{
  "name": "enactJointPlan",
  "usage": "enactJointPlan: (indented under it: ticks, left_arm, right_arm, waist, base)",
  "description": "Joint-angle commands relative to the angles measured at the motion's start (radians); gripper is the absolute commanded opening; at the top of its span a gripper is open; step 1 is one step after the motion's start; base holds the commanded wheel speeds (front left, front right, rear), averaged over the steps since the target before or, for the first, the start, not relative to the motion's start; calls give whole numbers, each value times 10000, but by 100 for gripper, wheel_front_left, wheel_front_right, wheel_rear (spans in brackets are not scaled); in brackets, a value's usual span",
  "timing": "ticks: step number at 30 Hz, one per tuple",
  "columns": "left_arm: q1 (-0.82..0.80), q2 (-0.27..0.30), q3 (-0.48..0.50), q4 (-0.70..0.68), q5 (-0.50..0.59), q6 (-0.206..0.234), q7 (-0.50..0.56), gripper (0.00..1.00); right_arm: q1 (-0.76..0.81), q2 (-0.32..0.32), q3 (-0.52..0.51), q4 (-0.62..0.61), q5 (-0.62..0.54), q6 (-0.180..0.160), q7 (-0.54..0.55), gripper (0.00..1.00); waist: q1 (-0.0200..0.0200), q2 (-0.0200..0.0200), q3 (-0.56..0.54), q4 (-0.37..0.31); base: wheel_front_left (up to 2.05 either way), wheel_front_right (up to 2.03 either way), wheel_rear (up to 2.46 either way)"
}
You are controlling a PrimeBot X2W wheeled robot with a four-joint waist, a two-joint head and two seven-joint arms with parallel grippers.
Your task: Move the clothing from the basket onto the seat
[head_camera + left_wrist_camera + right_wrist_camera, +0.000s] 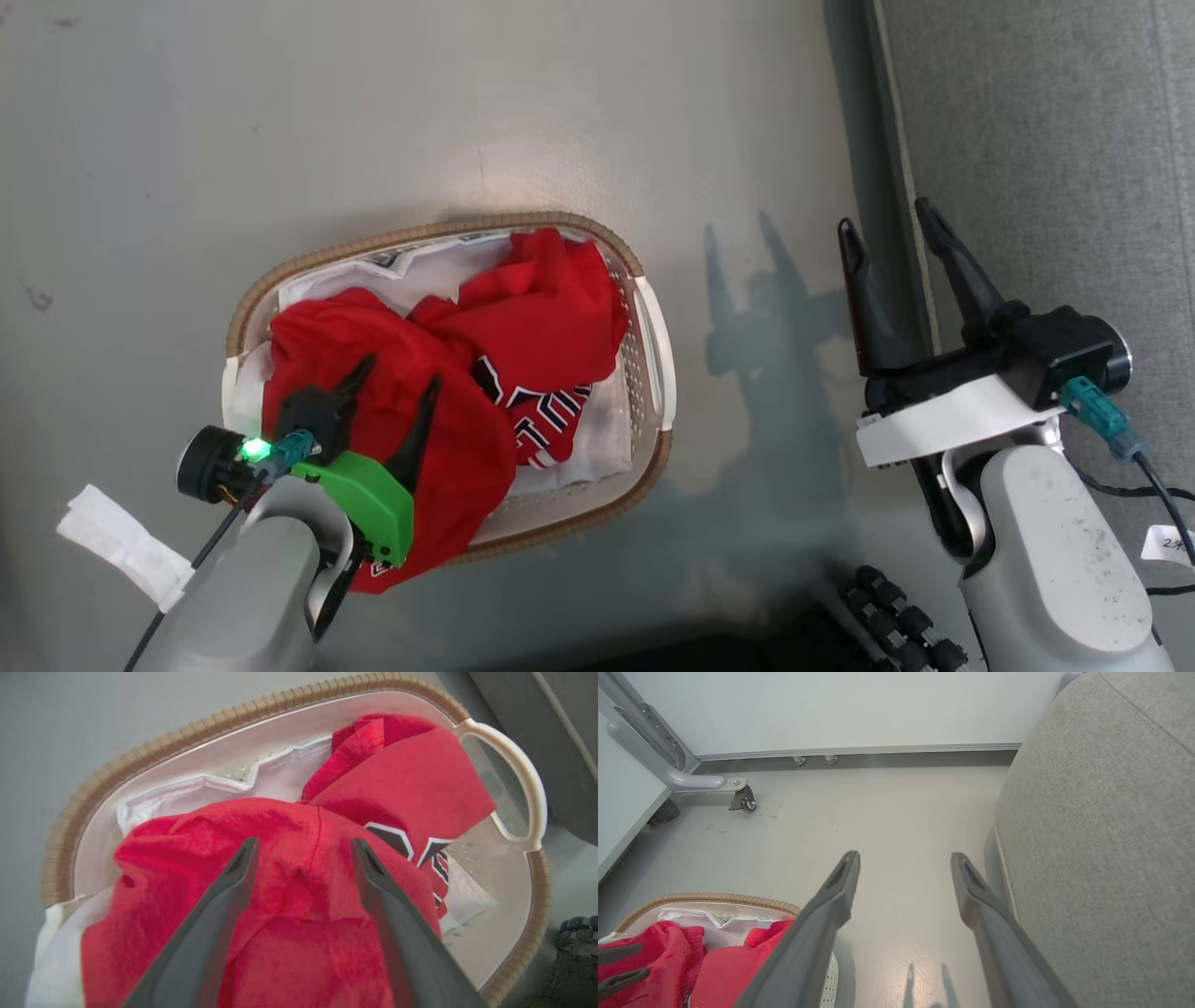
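The oval basket (448, 229) with a brown woven rim stands on the grey floor, holding a heap of red clothing (523, 317). A garment with black-and-white lettering (537, 411) lies on the right of the heap, and a plain red one bulges at the left. My left gripper (401, 371) hovers open just over the left bulge, its fingers straddling a red fold (289, 826) without closing. My right gripper (885, 217) hangs open and holds nothing, above the floor between the basket and the light-grey seat (1055, 140). In the right wrist view the seat (1101, 812) rises beside the right gripper (904, 855).
A white cloth liner (196, 793) shows under the clothing. The basket's white handle (523, 774) faces the seat. A wheeled metal frame with a caster (742, 800) stands by the far wall. My base's dark roller wheel (896, 616) sits near the lower edge.
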Motion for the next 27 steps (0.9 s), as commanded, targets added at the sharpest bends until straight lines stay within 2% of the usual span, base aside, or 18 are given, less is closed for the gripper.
enactJointPlan:
  ticks: [1,13,27]
  left_arm:
    - [-268,161,-202,144,-89,14,-8,100]
    - [-1427,431,-1330,621,-634,14,-8,100]
    - [-2453,520,-2930,1154,-1929,14,-8,100]
  right_arm:
    - [-100,-24,-40,-74,49,-6,-48,100]
    - [-152,-25,-92,-345,3,-6,-48,100]
    - [-111,-27,-120,-436,-172,-6,-48,100]
  waist:
    - [-1,0,378,-8]
    - [-1,0,1175,-21]
    - [-1,0,1513,96]
  base:
    - [0,0,0]
    - [0,0,0]
    - [0,0,0]
